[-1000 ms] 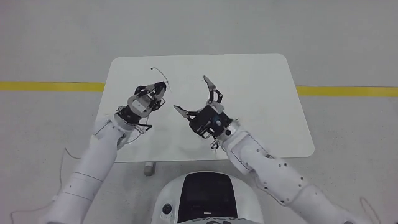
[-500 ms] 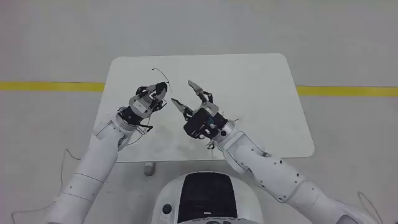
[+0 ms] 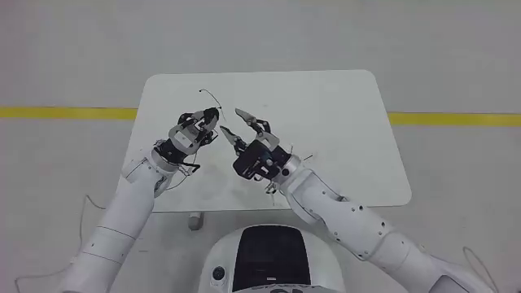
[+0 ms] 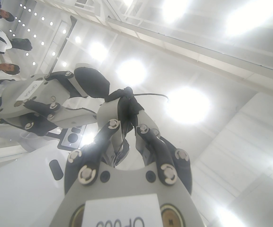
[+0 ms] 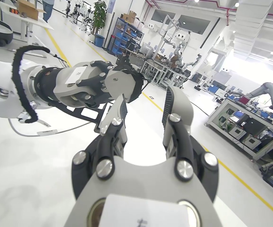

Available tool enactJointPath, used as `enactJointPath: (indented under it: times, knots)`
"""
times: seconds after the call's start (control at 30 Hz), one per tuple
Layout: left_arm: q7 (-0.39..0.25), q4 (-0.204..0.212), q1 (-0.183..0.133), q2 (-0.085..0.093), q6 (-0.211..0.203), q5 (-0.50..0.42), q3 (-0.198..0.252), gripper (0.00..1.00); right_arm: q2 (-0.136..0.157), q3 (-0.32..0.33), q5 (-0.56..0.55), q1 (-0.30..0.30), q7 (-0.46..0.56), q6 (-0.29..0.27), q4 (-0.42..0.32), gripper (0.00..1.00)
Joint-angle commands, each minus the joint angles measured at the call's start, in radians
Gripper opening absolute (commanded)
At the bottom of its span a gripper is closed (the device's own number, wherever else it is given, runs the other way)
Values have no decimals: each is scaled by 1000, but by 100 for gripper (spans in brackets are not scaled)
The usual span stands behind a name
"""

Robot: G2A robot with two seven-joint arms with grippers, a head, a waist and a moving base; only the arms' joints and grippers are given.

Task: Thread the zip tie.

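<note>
Zip tie: my left gripper is pinching it, jaws closed.
My right gripper is hovering at its 3 o'clock, jaws apart, holding nothing.

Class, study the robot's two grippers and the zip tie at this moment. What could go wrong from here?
1. The zip tie pokes out of the shut left gripper as a thin, curved strand. The open right gripper may close beside it and miss.
2. The two grippers sit close together above the table. A right finger could bump the left gripper and shift the tie's aim.
</note>
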Motion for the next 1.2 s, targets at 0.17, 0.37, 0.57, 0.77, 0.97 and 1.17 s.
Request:
enactJointPath:
  times: [0.17,0.37,0.57,0.77,0.97,1.17]
  knots:
    - [0,0,0,0,0,0,0,0,-16,-4,0,19,5,-10,18,29]
    - [0,0,0,0,0,0,0,0,-26,-9,0,31,5,-11,32,28]
    - [0,0,0,0,0,0,0,0,-32,-11,0,33,1,-8,37,24]
    - [0,0,0,0,0,0,0,0,-34,-11,0,31,-2,-3,37,13]
    - [0,0,0,0,0,0,0,0,-31,-14,0,31,-3,2,33,7]
    - [0,0,0,0,0,0,0,0,-26,-18,0,28,-2,13,26,0]
